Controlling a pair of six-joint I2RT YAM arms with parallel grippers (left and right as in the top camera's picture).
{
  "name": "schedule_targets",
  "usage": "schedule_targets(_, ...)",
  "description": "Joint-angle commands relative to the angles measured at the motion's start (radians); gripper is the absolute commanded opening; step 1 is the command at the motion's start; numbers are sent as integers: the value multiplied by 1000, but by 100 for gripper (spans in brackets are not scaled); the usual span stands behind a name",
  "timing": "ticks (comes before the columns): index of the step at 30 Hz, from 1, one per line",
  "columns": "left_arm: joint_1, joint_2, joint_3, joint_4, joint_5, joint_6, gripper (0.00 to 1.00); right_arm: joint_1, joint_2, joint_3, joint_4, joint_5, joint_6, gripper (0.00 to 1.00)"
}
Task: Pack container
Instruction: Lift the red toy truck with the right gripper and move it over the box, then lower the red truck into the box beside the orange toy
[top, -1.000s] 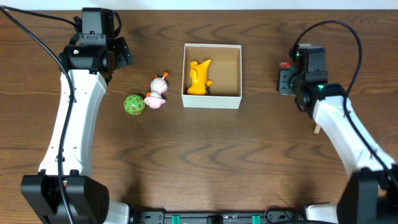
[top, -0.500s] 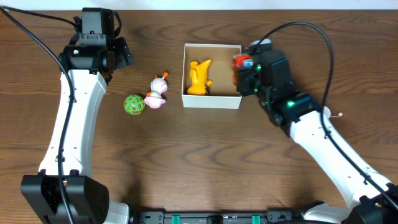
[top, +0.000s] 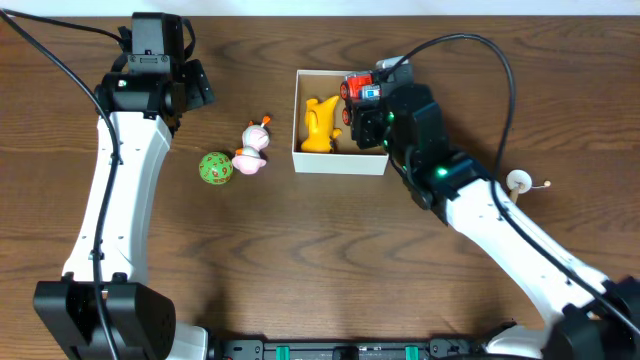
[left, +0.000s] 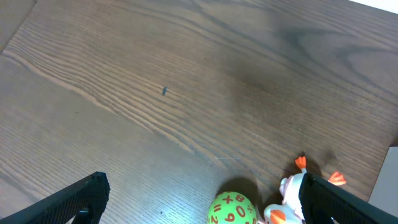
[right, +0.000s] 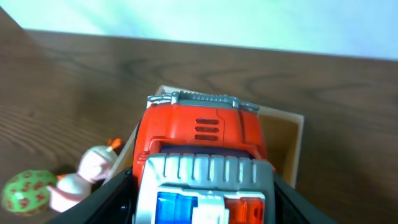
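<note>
The container (top: 340, 160) is a small white box with a brown inside, at the table's middle back. A yellow toy (top: 320, 125) lies in its left half. My right gripper (top: 360, 95) is shut on a red toy truck (top: 358, 86) and holds it over the box's right half. In the right wrist view the truck (right: 199, 155) fills the jaws, with the box rim (right: 292, 118) behind it. My left gripper (left: 199, 199) is open and empty above a green number ball (left: 233, 210) and a white-and-pink bird toy (left: 289, 196), which lie left of the box (top: 215, 167) (top: 253, 148).
A small white round object (top: 519, 181) with a thin stick lies on the table to the right of my right arm. The table's back edge runs just behind the box.
My right arm has swung left from the table's right side with the red truck, and now holds it over the box. The white round object has come into view. The left arm has not moved.
</note>
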Motion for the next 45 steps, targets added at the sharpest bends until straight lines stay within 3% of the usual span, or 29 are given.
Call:
schedule_targets(1,3,1,2,-3,-10,2,98,22,69,14,39,14,23,45)
schedule_targets(12,3,1,2,-3,-10,2,98,39,165,14,59,16,17,45)
schedule_targets(36,3,1,2,-3,-10,2,98,33,158,14,-133,19,-22,45)
schedule_targets(45,3,1,2,-3,-10,1,98,10,108,14,-121,19,-31,45)
